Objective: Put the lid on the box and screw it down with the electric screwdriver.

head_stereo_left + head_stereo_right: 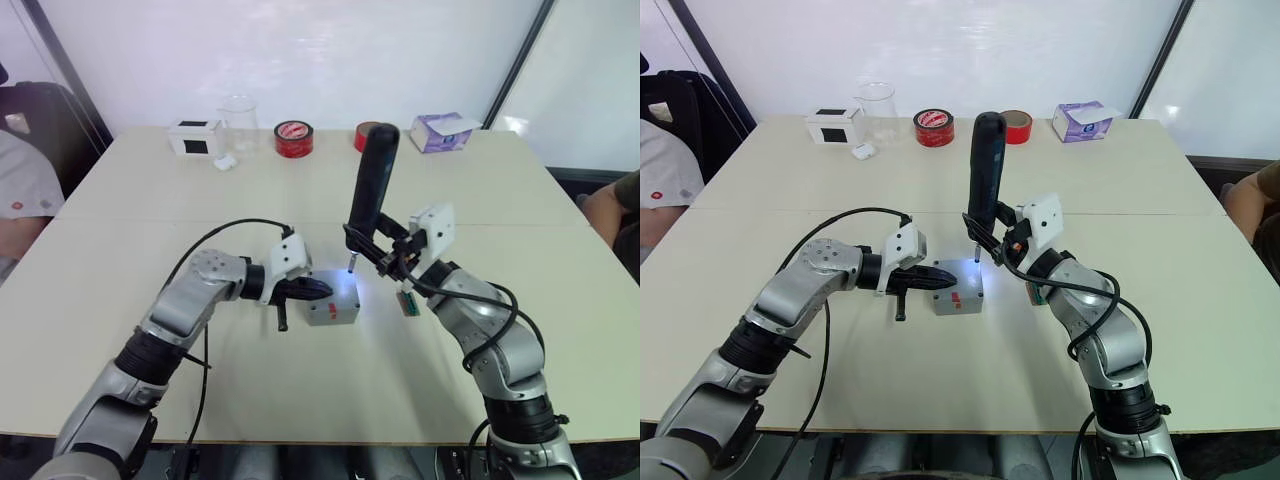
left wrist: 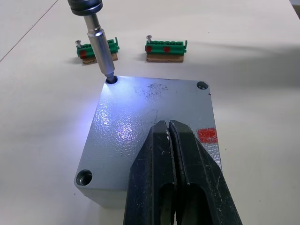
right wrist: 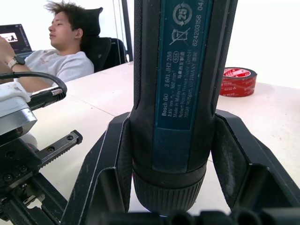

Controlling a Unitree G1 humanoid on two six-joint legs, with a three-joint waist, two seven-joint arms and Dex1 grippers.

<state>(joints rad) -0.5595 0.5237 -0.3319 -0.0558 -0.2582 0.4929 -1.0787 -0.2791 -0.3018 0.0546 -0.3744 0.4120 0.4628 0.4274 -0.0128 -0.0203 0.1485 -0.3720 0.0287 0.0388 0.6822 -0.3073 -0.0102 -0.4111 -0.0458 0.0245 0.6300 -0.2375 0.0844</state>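
Bit in the corner screw hole, lid pinned down

The right gripper (image 1: 372, 243) clasps the black-and-blue pen-shaped electric screwdriver (image 1: 368, 188), tip in a corner hole of the shallow grey metal lid (image 2: 140, 126) mid-table. The left gripper (image 2: 172, 140), fingers closed together, presses on top.

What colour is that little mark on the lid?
Red, on the grey lid; the mark shows best in the left wrist view.

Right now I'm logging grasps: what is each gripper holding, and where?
The right gripper clamps the electric screwdriver around its lower body. The left gripper, shut, holds nothing; it rests on the lid.
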